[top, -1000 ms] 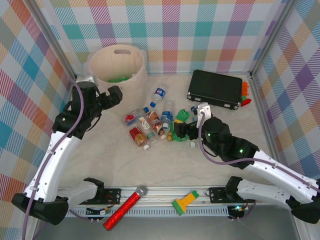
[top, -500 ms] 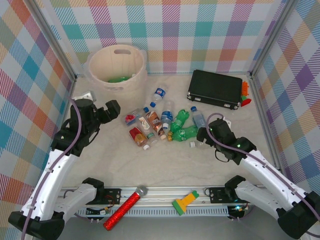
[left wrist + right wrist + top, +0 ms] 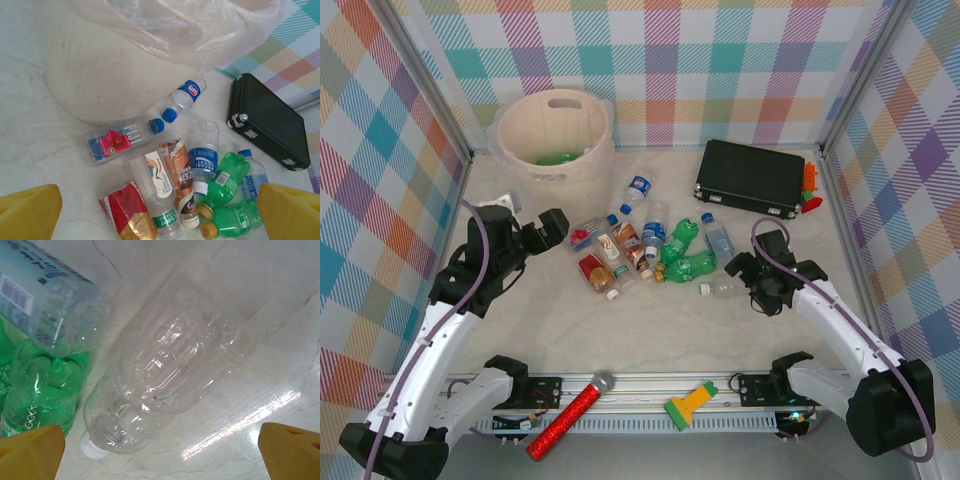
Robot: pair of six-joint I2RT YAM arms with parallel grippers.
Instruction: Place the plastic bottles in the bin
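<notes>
**Top view:** The left gripper (image 3: 550, 228) hangs beside the bottles (image 3: 638, 246), fingers spread wide and holding nothing. The right gripper (image 3: 744, 272), jaws equally wide, points at a clear bottle (image 3: 720, 288) at the heap's near right edge. Whether it touches the bottle cannot be told from here. The bottles lie scattered mid-table, between the bin (image 3: 592, 160) at far left and a black case (image 3: 750, 177) at far right. A green bottle (image 3: 558, 157) shows inside the bin, partly hidden by its wall. A red microphone (image 3: 570, 415) and a green-and-yellow tool (image 3: 688, 403) lie on the front rail.

**Left wrist:** Two yellow fingers (image 3: 27, 212), cut off at the lower corners, stand far apart above the heap, touching none of it. The bin (image 3: 95, 75) rises behind. A translucent film (image 3: 190, 25) across the top is hard to make out. A blue-capped bottle (image 3: 182, 97) lies just beside the bin and a red-labelled bottle (image 3: 117, 142) lies nearer. Green bottles (image 3: 227, 182) lie to the right, one cut off by the bottom edge.

**Right wrist:** Yellow fingertips (image 3: 30, 452) sit in both lower corners, spread to either side of the clear bottle (image 3: 175, 375), with no contact visible. A green bottle (image 3: 40, 385) and a blue-labelled bottle (image 3: 45, 300) lie just beside it at left, both cut off by the frame.
</notes>
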